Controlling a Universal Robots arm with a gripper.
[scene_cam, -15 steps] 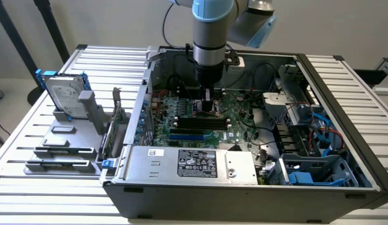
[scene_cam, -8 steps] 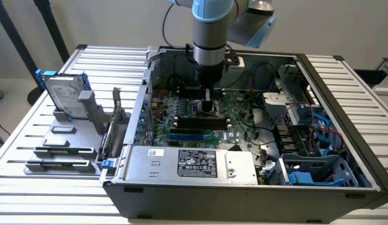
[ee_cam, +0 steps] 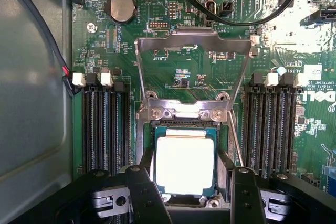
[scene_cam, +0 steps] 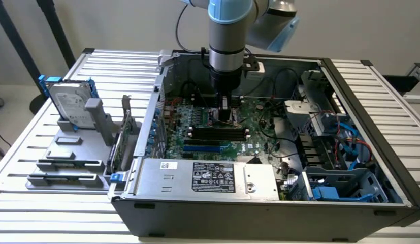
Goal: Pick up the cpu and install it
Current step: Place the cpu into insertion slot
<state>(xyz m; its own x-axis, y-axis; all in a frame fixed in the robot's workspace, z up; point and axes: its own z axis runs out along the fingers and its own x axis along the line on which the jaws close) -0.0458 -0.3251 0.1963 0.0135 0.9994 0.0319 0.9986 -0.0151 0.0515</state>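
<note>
I see the cpu lying in its socket on the motherboard, retention frame flipped up; my jaws are closed on it, one finger each side

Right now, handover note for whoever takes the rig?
Pincer: closed on the cpu, fingers either side, low over the motherboard inside the open PC case.
Cpu: lying flat in its socket, between the memory slots.
Load plate: swung up, open.
Done: cpu brought to the socket.
Left: whether it is fully seated can't be told; plate not closed.
</note>
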